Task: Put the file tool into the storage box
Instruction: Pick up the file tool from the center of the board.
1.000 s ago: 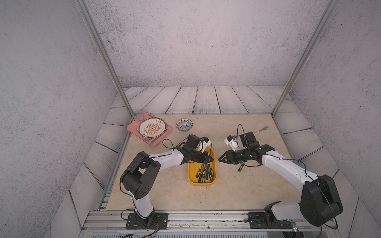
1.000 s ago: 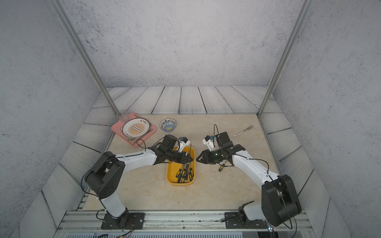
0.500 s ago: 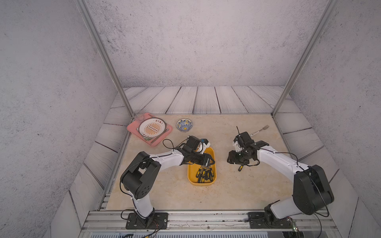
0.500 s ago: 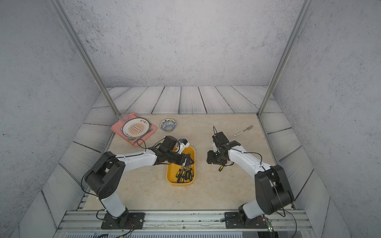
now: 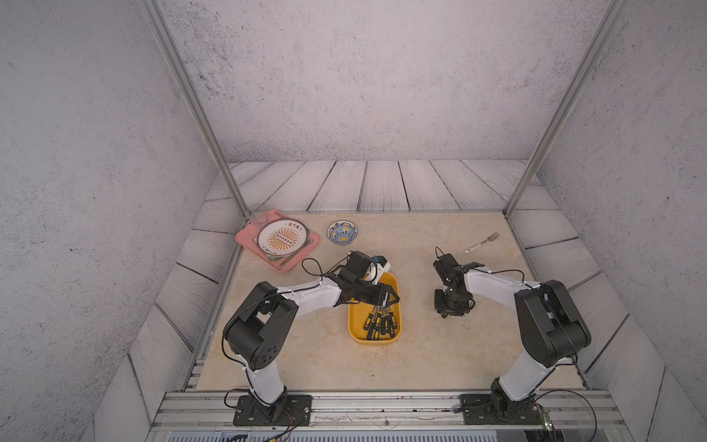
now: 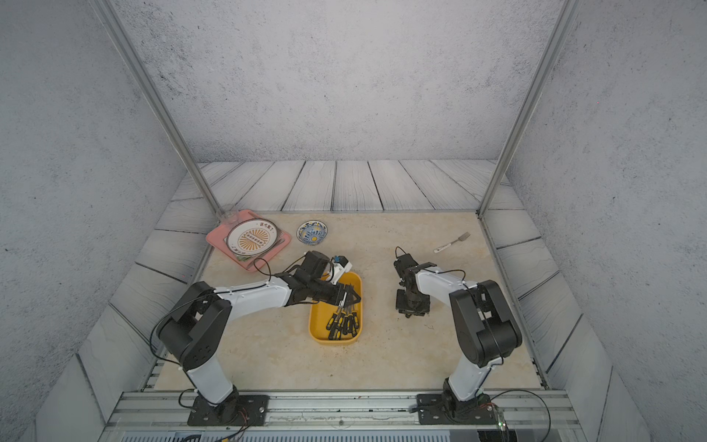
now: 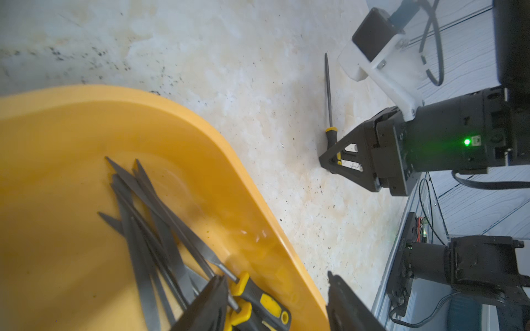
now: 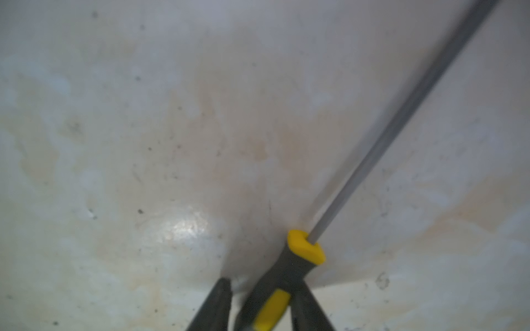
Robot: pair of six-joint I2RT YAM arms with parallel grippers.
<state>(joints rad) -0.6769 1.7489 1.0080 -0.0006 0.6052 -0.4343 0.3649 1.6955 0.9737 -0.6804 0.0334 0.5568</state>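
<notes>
The yellow storage box [image 5: 357, 336] [image 6: 317, 333] lies in the middle of the table with several black-and-yellow-handled files [image 5: 380, 325] [image 7: 160, 217] in it. My left gripper [image 5: 390, 300] [image 7: 275, 303] hovers open over the box's far half, nothing between its fingers. To the box's right, one file tool [image 7: 328, 94] [image 8: 304, 258] lies on the table. My right gripper [image 5: 451, 312] [image 8: 262, 286] points straight down, its fingers closed on the tool's handle. In both top views the gripper hides the tool.
A pink tray [image 5: 248, 239] carrying a plate stands at the back left, with a small blue patterned bowl [image 5: 341, 232] beside it. A fork [image 5: 482, 243] lies at the back right. Metal frame posts rise at both back corners.
My left gripper opened over the box and then held still. My right arm pulled back from beside the box, tipped down onto the file on the table, and its jaws opened and then closed on the handle.
</notes>
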